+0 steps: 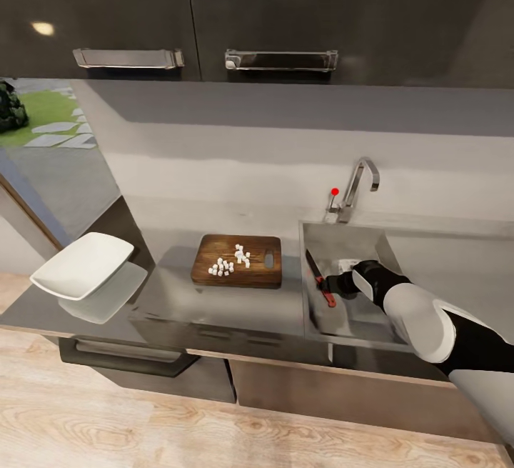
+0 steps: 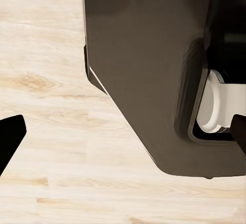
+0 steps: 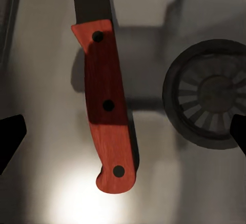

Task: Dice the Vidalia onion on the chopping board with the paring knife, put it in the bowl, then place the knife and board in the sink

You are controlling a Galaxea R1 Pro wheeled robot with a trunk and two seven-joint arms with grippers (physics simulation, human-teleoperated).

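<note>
The sink (image 1: pixel 314 236) serves as the reference point. The paring knife (image 1: pixel 320 279) lies on the basin floor inside the sink, against its wall nearest the chopping board, orange-red handle toward the front edge and dark blade pointing toward the tap (image 1: pixel 357 189). In the right wrist view the knife (image 3: pixel 105 106) rests flat on the steel with the round drain (image 3: pixel 210 93) just beside its handle, apart from it.

The right gripper (image 1: pixel 341 284) is down inside the sink, just beside the knife handle. In the right wrist view its two dark fingertips (image 3: pixel 11 137) sit wide apart at either edge of the picture, spread and holding nothing; the knife lies free between and beyond them.

The chopping board (image 1: pixel 253 268) lies flat on the countertop (image 1: pixel 214 304), just beside the sink on the side away from the right arm. Small white diced pieces (image 1: pixel 230 261) sit in a loose cluster on the board. The bowl (image 1: pixel 82 264) stands further along the countertop from the sink, beyond the board, at the worktop's end, well apart from the board.

In the left wrist view the left gripper's (image 2: pixel 123 131) fingertips (image 2: pixel 10 137) are likewise spread to the picture's edges, empty, over light wood floor (image 2: pixel 56 131) and a dark rounded body (image 2: pixel 148 65).
</note>
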